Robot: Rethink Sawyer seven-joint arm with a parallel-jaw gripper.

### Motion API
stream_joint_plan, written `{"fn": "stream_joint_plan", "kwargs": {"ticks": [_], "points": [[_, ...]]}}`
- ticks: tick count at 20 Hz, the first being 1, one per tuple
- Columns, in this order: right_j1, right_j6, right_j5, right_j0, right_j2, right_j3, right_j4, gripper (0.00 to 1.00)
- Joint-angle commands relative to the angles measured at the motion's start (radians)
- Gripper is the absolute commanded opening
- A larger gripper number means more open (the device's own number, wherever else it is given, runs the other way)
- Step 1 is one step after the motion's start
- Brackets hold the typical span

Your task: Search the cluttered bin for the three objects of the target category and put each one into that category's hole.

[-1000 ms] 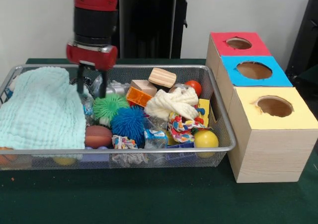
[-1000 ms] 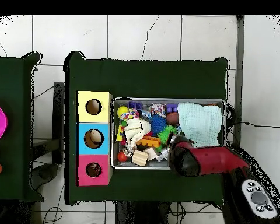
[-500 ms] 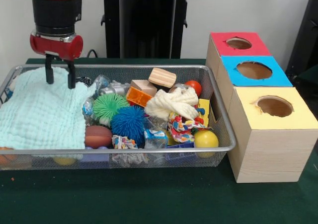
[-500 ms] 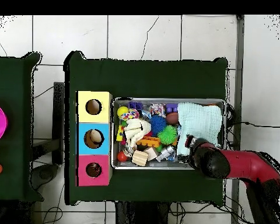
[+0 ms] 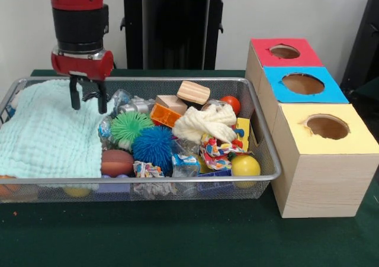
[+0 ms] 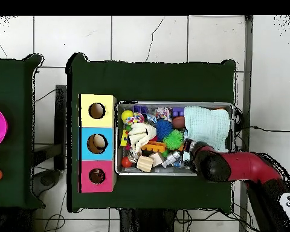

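Tool (image 5: 87,101) parted over cloth (image 5: 47,134) edge; overhead probably hides fingers.

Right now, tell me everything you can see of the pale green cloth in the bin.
The pale green cloth is a soft, waffle-textured fabric, mint in colour, lying crumpled and heaped over the left end of the wire bin in the front view. It drapes down to the bin's front rim and hides whatever lies under it. Its right edge meets the green spiky ball and the brown ball. The gripper hangs open just above the cloth's upper right edge. From overhead the cloth looks roughly rectangular.
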Motion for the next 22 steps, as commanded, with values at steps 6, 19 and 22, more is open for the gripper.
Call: {"fn": "stream_joint_plan", "kwargs": {"ticks": [6, 19, 22], "points": [[0.121, -0.099, -0.111, 0.074, 0.034, -0.026, -0.182, 1.0], [0.16, 0.049, -0.267, 0.214, -0.121, -0.083, -0.259, 0.0], [0.156, 0.043, -0.265, 0.225, -0.136, -0.085, -0.245, 0.0]]}}
